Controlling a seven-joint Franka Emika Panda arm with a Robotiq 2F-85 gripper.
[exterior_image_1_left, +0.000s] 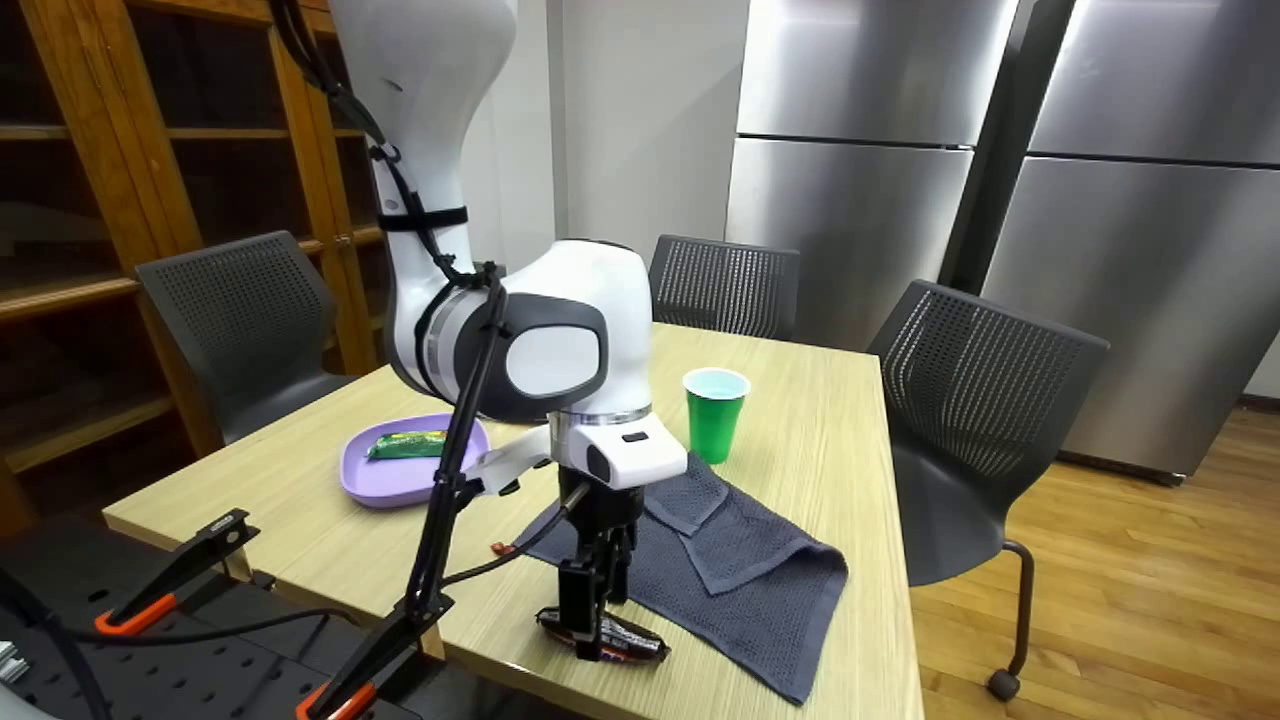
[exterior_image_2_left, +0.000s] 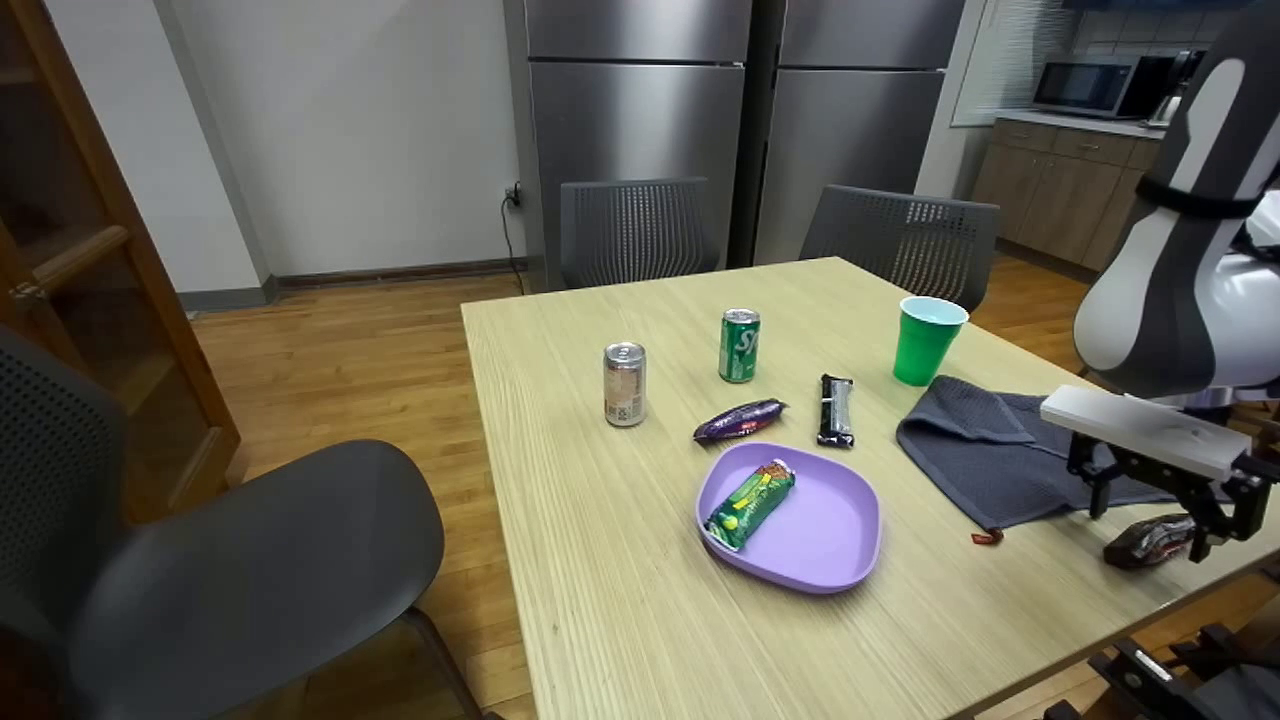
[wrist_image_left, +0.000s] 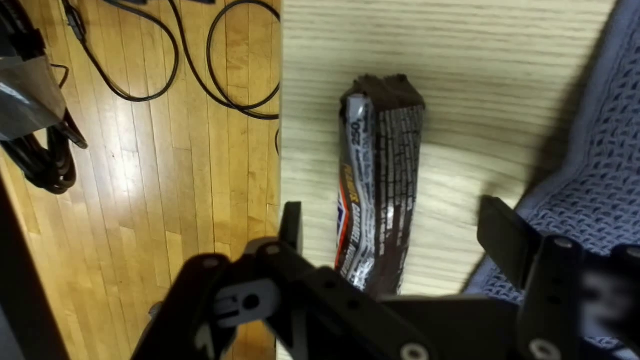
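Note:
A brown-wrapped candy bar lies on the table near its edge, its silver and orange lettering facing the wrist camera. Around it stands my gripper, jaws wide, with bare tabletop showing between the bar and each finger. In both exterior views the fingers reach down low beside the bar, one on each side. The bar's lower end is hidden behind the gripper's linkage in the wrist view. A folded dark grey-blue cloth lies close to one finger.
A lilac plate holds a green-wrapped bar. Beyond are a green cup, a green can, a pale can, a purple-wrapped bar and a black-and-silver bar. A small red scrap touches the cloth's corner area.

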